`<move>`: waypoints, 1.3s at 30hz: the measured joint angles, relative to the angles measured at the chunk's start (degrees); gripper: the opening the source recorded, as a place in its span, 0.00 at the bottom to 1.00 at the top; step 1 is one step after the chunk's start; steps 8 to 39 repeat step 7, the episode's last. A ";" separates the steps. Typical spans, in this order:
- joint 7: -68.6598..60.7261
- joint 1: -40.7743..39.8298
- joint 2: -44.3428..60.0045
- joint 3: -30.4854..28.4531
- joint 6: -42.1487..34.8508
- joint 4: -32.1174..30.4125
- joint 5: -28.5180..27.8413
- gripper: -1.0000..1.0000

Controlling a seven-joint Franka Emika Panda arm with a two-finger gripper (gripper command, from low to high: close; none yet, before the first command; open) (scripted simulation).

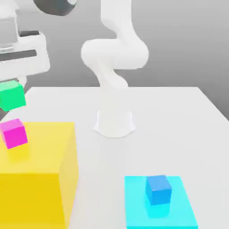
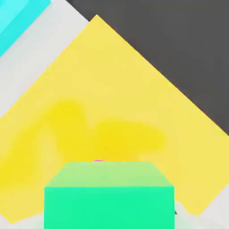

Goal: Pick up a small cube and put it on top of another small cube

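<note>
The small green cube (image 1: 11, 95) hangs in the air at the exterior view's left edge, held under my gripper (image 1: 12, 89), which is shut on it. Just below and slightly nearer the camera, a magenta cube (image 1: 14, 133) rests on top of the big yellow block (image 1: 40, 179). In the hand view the green cube (image 2: 108, 197) sits close in front of the yellow block's top (image 2: 112, 89), and a thin magenta sliver (image 2: 98, 160) peeks over its far edge. A blue cube (image 1: 158, 189) stands on a cyan slab (image 1: 134, 210) at the exterior view's lower right.
My arm's white base (image 1: 114, 123) stands mid-table on the white tabletop (image 1: 179, 120). The yellow block is tall and takes the lower-left corner of the exterior view. A corner of the cyan slab (image 2: 18, 18) shows in the hand view.
</note>
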 joint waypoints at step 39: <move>-0.57 -0.15 1.82 -0.56 4.01 -2.35 0.44 1.00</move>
